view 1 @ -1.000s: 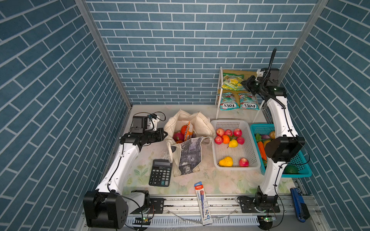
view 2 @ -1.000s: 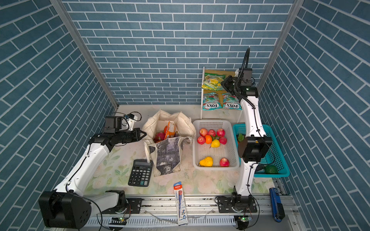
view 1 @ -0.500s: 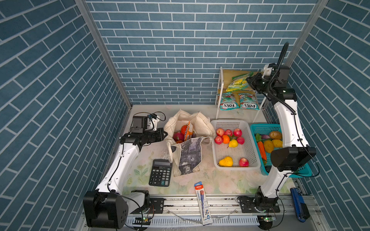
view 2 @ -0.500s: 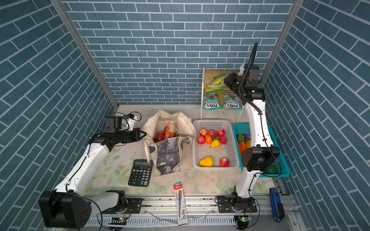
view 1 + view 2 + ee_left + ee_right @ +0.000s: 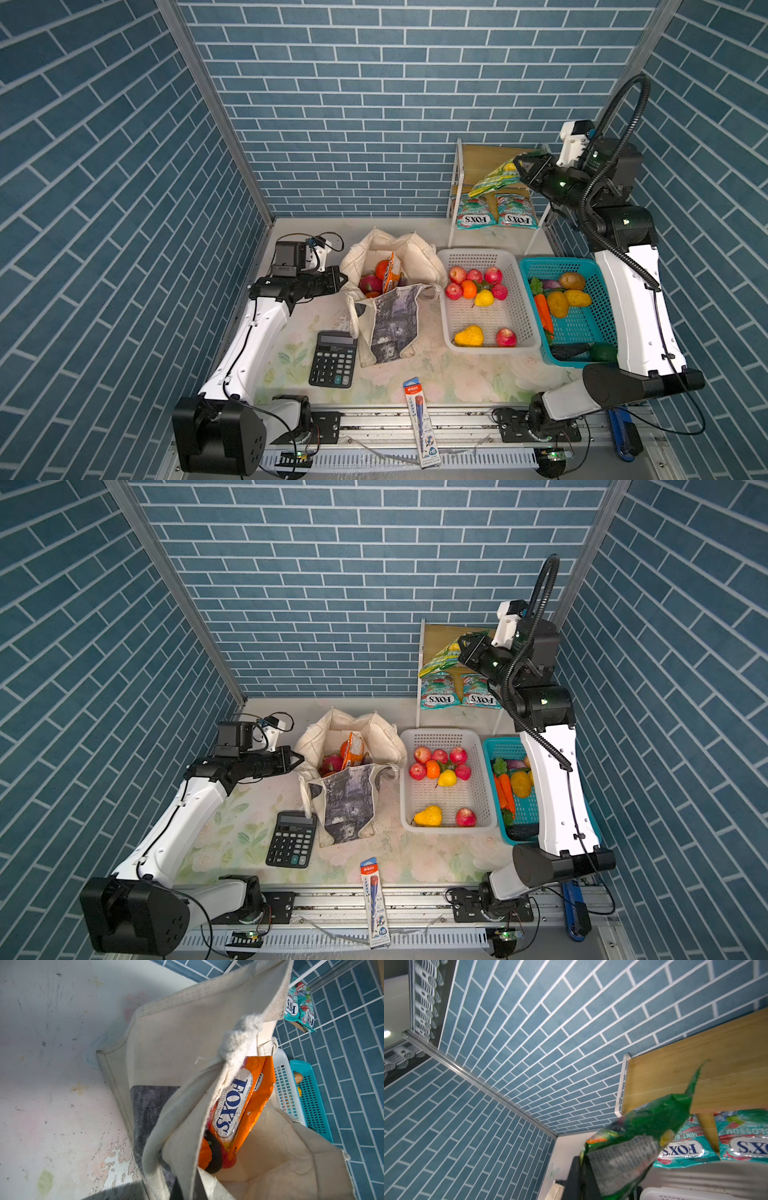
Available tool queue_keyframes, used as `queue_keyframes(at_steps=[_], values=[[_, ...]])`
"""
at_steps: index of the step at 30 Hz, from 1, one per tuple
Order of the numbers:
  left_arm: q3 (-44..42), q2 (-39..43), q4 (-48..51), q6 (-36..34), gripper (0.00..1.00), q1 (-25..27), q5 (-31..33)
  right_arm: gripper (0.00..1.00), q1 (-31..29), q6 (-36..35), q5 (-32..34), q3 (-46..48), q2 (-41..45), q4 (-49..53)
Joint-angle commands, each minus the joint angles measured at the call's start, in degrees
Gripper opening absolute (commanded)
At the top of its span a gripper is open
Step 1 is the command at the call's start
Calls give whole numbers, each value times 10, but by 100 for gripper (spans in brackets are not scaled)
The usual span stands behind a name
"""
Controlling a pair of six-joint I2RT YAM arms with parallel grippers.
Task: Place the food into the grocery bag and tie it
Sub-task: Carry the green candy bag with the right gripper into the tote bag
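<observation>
Dangling from the right gripper's (image 5: 518, 167) closed jaws, the green packet (image 5: 494, 183) looks light, floppy, slippery; hold its seam. Meanwhile the left gripper (image 5: 343, 281) pinches the bag (image 5: 419, 259) rim.

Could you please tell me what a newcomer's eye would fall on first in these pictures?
Most striking is the right gripper, high at the back right and shut on a green candy packet that hangs in front of the wooden shelf. Next is the open grocery bag in the middle of the table, with an orange candy packet standing inside it and the left gripper pinching its left rim.
</observation>
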State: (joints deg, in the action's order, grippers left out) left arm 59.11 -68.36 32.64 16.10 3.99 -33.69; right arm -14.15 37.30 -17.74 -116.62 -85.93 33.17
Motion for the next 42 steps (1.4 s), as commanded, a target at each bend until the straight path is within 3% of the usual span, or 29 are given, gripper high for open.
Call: queue_keyframes(at_steps=[1, 23, 42], values=[[-7, 9, -12, -4, 0, -6, 7, 0, -33, -47, 5, 20, 21, -11], [-7, 5, -11, -5, 0, -6, 8, 0, -212, -129, 18, 94, -26, 21], [-7, 7, -10, -5, 0, -6, 6, 0, -246, -127, 27, 147, -81, -5]])
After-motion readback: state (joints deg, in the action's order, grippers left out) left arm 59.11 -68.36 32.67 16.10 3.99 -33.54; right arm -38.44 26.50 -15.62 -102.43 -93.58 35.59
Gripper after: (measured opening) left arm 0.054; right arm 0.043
